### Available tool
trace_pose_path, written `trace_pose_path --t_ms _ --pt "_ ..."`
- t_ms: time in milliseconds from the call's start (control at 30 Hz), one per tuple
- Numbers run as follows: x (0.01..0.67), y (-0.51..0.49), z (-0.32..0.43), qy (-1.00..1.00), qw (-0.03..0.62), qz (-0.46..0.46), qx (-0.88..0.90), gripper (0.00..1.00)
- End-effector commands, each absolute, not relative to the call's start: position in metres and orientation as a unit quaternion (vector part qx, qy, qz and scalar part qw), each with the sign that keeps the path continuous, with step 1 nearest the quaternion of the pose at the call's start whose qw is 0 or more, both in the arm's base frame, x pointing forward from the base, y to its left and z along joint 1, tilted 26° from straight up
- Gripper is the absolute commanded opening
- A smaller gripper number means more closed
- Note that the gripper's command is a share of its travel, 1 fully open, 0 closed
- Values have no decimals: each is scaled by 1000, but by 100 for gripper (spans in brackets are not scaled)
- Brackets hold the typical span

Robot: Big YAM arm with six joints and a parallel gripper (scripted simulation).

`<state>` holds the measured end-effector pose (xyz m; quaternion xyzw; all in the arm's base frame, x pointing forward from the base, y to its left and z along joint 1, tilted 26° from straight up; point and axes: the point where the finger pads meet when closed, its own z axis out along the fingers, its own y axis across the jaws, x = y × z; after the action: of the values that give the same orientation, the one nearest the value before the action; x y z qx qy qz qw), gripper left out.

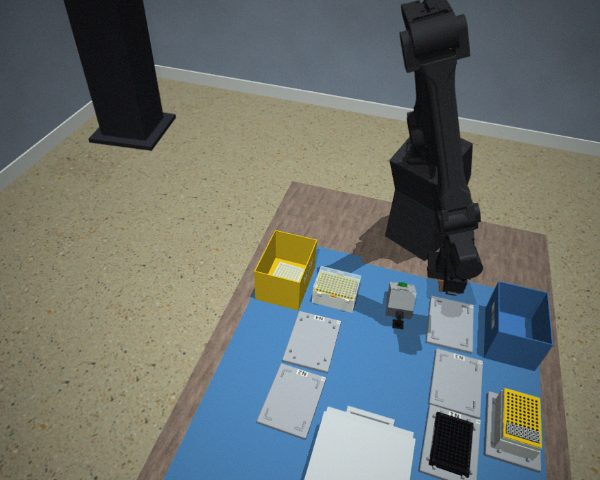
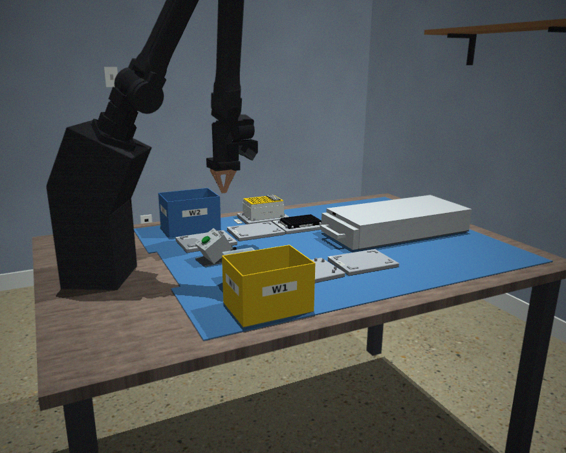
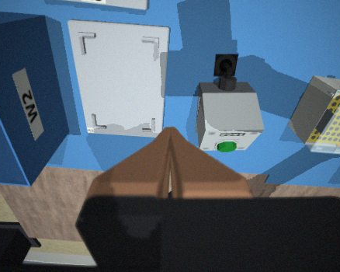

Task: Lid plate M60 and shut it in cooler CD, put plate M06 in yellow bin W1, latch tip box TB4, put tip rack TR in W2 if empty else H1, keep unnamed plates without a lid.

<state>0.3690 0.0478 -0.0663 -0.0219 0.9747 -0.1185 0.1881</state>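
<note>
Hovering high over the mat's back edge, the gripper (image 2: 223,182) is clenched on nothing, tips pinched to 1 point, aimed down. It hangs between the lid-park nest (image 3: 119,78) and the DONE box (image 1: 401,298). By the look of the bench, the step in hand is prob. the last: pressing the green DONE key (image 3: 226,146). Clear plate (image 1: 288,270) lies in W1 (image 1: 277,295), TR (image 1: 520,417) sits on H1, CD (image 2: 410,219) looks shut. Next move: shift sideways over the key, then descend straight along its axis. Key face tilts up toward the arm's base; the box's long axis runs base-to-front.
</note>
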Motion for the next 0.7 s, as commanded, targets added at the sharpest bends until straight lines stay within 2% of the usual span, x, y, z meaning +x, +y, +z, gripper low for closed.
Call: trace_pose_path --t_ms 0,667 --pt "365 37 -60 972 201 -118 -25 0" --pt "310 -11 -69 972 200 -120 -26 0"
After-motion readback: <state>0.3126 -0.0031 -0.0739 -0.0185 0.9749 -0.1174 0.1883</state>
